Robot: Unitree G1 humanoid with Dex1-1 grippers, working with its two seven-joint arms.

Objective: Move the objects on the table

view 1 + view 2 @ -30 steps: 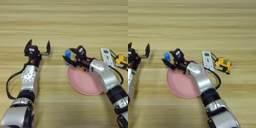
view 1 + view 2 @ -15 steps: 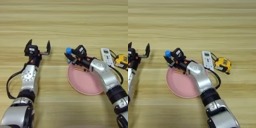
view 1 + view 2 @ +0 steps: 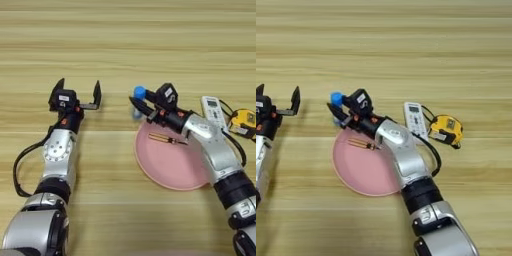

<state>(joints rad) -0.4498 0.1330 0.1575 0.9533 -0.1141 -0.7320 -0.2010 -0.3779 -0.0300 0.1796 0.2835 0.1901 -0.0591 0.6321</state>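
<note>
**Glue stick held at the plate's far-left rim; screwdriver lying on the plate**

Five loose items are counted on the table (image 3: 125,45): one blue glue stick (image 3: 139,93), one screwdriver (image 3: 167,139), one pink plate (image 3: 165,172), one white remote control (image 3: 214,113) and one yellow tape measure (image 3: 243,122). Two arms are seen, one on each side.

The right gripper (image 3: 143,102) is placed just beyond the plate's far-left rim, and the glue stick is pinched between its two black fingers — only the blue top of the stick shows clearly, the rest being largely hidden by the fingers. Whether the stick's base touches the wood cannot be told.

The screwdriver is found lying flat on the plate, in its far part, with the amber handle pointing left and the dark shaft pointing right. It is just beside the right gripper's wrist but is not gripped by anything.

The left gripper (image 3: 78,92) is held over bare wood well to the left of the plate, its two fingers spread wide apart with nothing between them.

The remote control is laid lengthwise to the right of the plate, and the tape measure sits just beyond it on the right — a dark cable is seen curving beside both.
</note>
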